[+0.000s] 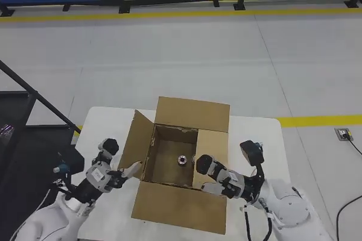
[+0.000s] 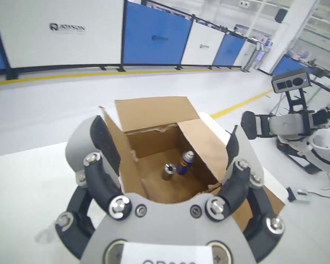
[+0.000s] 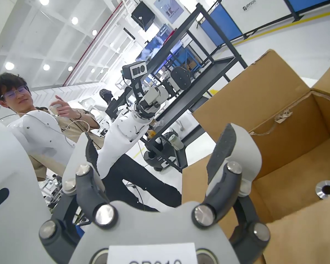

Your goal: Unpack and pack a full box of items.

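Your left gripper hangs with its fingers spread wide and nothing between them. It is over the table's left half, just beside the box's left flap; you cannot tell whether a fingertip touches the cardboard. Your right gripper is spread just as wide, its pads bare. It sits at the box's right side, over the right flap, which leans in above the opening.

You have the box standing open in the middle of the table. Its back flap rises at the far edge and its front flap lies folded out toward the near edge. On the box floor a metal cylinder stands upright near the middle. A blue can is just beside it, toward the right wall; whether the two touch is not clear. From your right wrist you look over the box wall onto the cylinder's hollow top.

The table is white, with rounded far corners. Around it the floor is pale grey. A yellow line runs off from the table's far right corner, and another crosses the far side of the room. A black rack stands off the left edge. A socket with a dark cable lies on the floor beyond the right edge. A fence of blue and white panels closes the room behind the box.
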You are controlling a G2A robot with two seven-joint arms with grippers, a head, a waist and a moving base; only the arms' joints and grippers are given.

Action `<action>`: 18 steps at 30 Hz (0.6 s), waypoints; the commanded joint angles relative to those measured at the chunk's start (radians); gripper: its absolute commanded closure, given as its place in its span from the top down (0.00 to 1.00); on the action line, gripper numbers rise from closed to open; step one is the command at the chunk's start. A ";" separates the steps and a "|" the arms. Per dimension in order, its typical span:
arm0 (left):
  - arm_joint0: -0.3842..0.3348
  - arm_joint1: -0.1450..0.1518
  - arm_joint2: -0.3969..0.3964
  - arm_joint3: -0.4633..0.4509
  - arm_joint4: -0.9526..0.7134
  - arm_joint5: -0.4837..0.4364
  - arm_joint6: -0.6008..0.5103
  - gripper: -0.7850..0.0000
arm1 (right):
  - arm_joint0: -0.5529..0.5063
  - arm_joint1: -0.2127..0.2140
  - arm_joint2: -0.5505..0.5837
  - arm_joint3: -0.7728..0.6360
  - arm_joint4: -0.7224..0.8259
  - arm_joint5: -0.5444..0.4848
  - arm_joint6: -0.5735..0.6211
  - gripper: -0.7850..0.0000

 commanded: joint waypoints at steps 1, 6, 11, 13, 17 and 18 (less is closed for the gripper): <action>-0.067 -0.006 0.109 0.034 -0.011 0.025 -0.060 1.00 | -0.076 0.009 0.051 -0.028 0.004 -0.049 -0.016 1.00; -0.233 -0.028 0.326 0.152 0.041 0.118 -0.187 1.00 | -0.221 0.025 0.133 -0.077 0.000 -0.139 -0.039 1.00; -0.243 -0.030 0.338 0.158 0.050 0.126 -0.191 1.00 | -0.221 0.025 0.133 -0.077 0.000 -0.139 -0.039 1.00; -0.243 -0.030 0.338 0.158 0.050 0.126 -0.191 1.00 | -0.221 0.025 0.133 -0.077 0.000 -0.139 -0.039 1.00; -0.240 -0.030 0.338 0.164 0.048 0.131 -0.191 1.00 | -0.221 0.025 0.133 -0.077 0.000 -0.139 -0.039 1.00; -0.238 -0.031 0.338 0.172 0.043 0.143 -0.191 1.00 | -0.221 0.025 0.133 -0.077 0.000 -0.139 -0.039 1.00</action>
